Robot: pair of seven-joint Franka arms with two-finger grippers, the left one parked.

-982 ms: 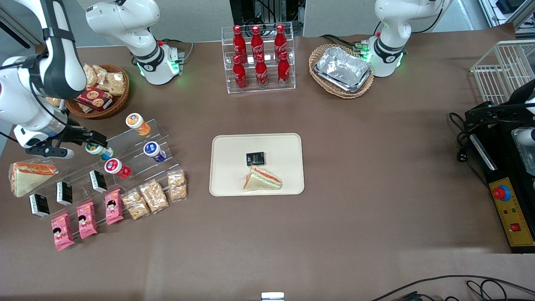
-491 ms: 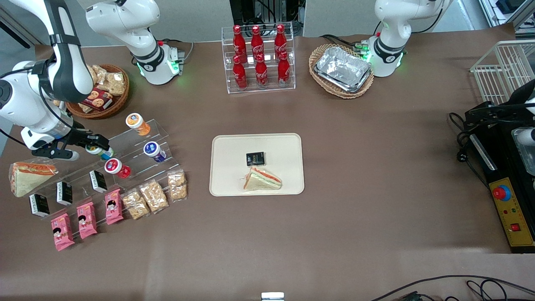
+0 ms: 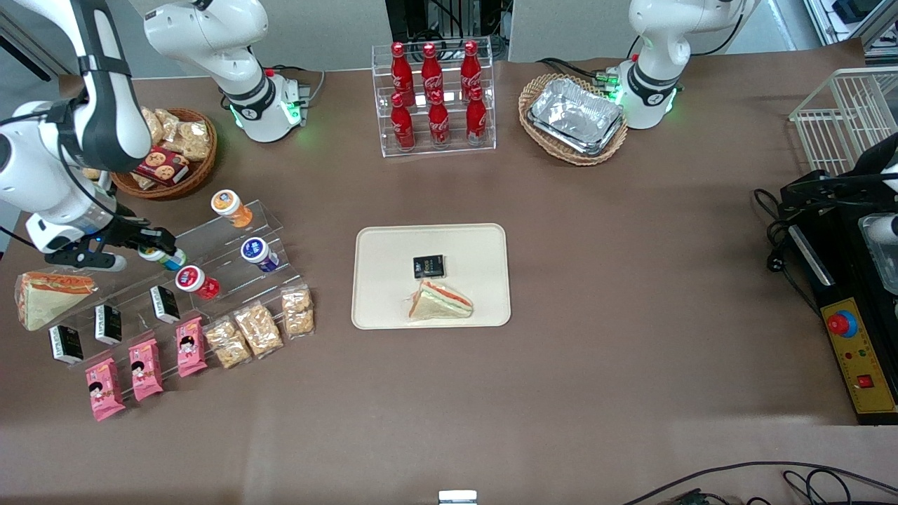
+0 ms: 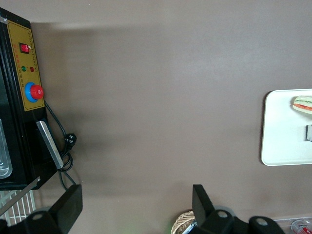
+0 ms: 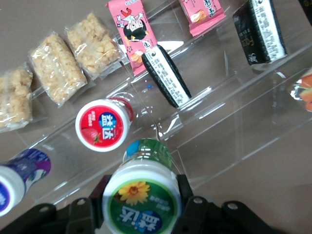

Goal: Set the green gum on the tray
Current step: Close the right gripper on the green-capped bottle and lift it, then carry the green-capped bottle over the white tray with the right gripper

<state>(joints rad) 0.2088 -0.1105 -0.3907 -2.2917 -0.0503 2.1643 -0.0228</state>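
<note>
The green gum [image 3: 168, 258] lies on the clear stepped stand [image 3: 231, 235] at the working arm's end of the table, and my gripper [image 3: 153, 243] is shut on it, the fingers covering most of its lid. The right wrist view shows the white-rimmed green lid [image 5: 142, 202] clamped between the two black fingers [image 5: 184, 194], teal body [image 5: 147, 147] pointing away. The beige tray [image 3: 382, 280] lies at the table's middle, well apart from the gripper, and holds a black packet [image 3: 429, 266] and a wrapped sandwich [image 3: 440, 301].
Orange-lidded [image 3: 230, 207], blue-lidded [image 3: 257, 253] and red-lidded [image 3: 195, 280] bottles share the stand, the red one [image 5: 103, 125] right beside the gum. Black packets [image 3: 165, 304], pink packs [image 3: 191, 345] and cereal bars [image 3: 258, 328] lie nearer the camera. A cola rack [image 3: 435, 98] stands farther away.
The gripper has settled over the green gum, so the lid that showed a second ago is now mostly covered by the fingers. The bottle shifted slightly toward the working arm's end.
</note>
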